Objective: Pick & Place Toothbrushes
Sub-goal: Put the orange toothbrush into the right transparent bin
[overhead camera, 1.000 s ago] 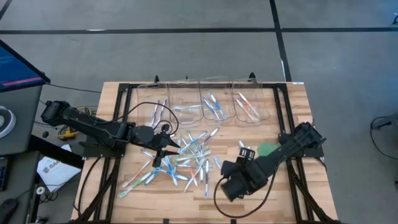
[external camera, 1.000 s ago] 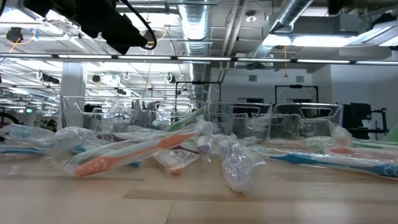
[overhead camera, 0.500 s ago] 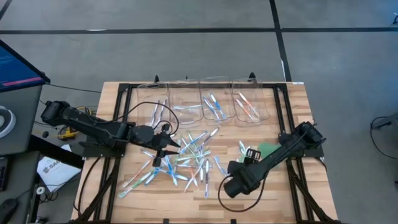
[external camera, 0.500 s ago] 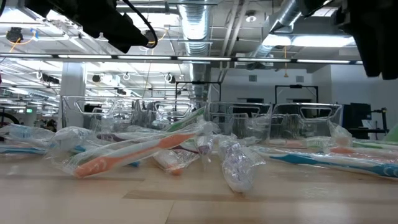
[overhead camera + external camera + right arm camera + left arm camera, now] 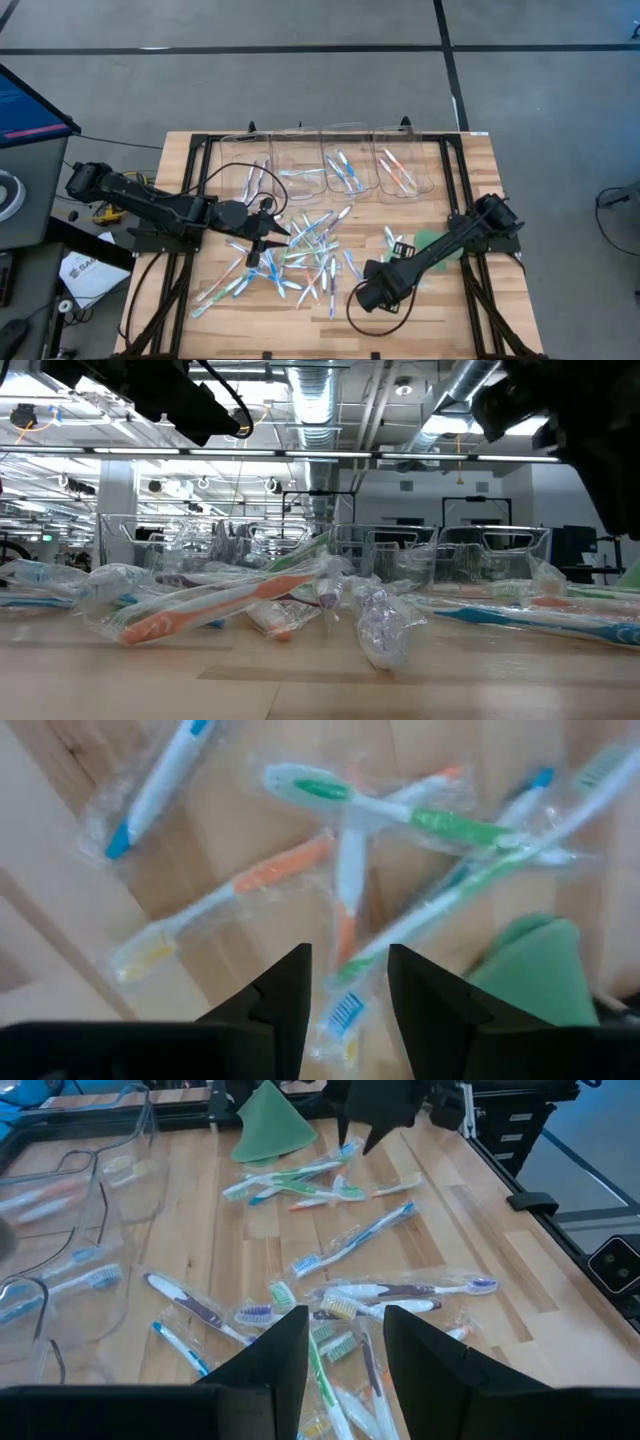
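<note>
The right gripper hangs over wrapped toothbrushes beside the green disc, fingers parted, holding nothing. The left gripper, also parted and empty, hovers above the main toothbrush pile on the table.

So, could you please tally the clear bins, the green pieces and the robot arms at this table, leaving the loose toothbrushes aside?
Clear bins: 4
Green piece: 1
Robot arms: 2
Total: 7
</note>
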{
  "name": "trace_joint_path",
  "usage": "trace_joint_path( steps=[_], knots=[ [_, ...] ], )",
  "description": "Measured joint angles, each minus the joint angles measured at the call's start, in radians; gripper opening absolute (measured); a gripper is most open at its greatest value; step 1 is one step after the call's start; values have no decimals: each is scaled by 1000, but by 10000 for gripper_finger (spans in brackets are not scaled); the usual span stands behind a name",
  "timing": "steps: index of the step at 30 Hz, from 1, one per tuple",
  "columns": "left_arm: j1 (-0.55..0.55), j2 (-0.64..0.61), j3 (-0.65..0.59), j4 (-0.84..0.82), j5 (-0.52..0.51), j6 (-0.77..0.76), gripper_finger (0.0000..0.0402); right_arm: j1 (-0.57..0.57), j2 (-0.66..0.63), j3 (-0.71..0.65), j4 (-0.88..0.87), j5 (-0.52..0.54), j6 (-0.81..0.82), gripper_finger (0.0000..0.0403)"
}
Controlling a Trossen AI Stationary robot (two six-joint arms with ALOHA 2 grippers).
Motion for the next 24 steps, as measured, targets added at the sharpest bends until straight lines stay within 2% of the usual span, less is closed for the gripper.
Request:
trace_joint_path(
  steps=[19, 24],
  knots=[
    [0, 0, 0, 0, 0, -1, 126, -31, -7, -207, 290, -35, -112, 129],
    [0, 0, 0, 0, 0, -1, 126, -32, -7, -223, 311, -34, -92, 129]
  ],
)
